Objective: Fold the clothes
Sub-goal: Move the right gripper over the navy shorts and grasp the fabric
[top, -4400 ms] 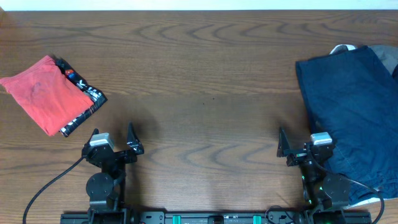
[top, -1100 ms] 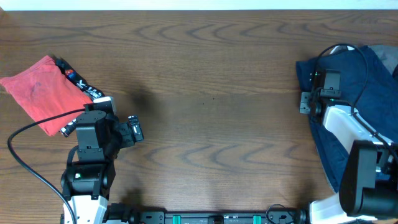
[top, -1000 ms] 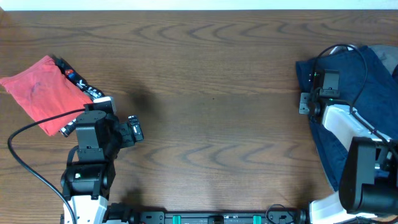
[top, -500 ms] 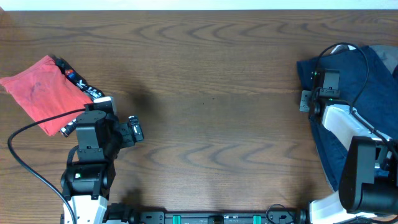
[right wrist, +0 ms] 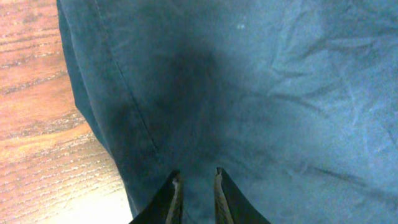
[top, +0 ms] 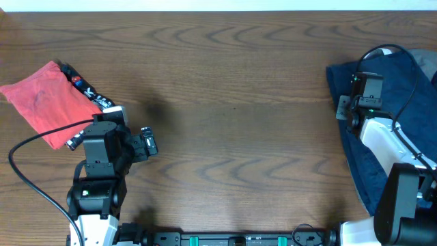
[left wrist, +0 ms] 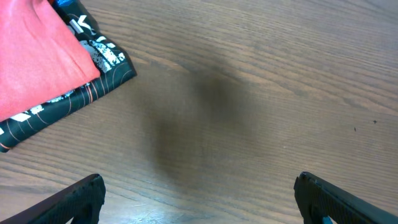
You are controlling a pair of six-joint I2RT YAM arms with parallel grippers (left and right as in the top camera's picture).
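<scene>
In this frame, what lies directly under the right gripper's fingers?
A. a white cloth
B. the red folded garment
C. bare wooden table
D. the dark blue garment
D: the right wrist view shows the right gripper over the dark blue garment, with the table showing only at the left edge.

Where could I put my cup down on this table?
The middle of the table is bare wood, from the red folded garment across to the navy garment. Crowded: around the left arm and where the right arm hangs over the navy garment.
</scene>
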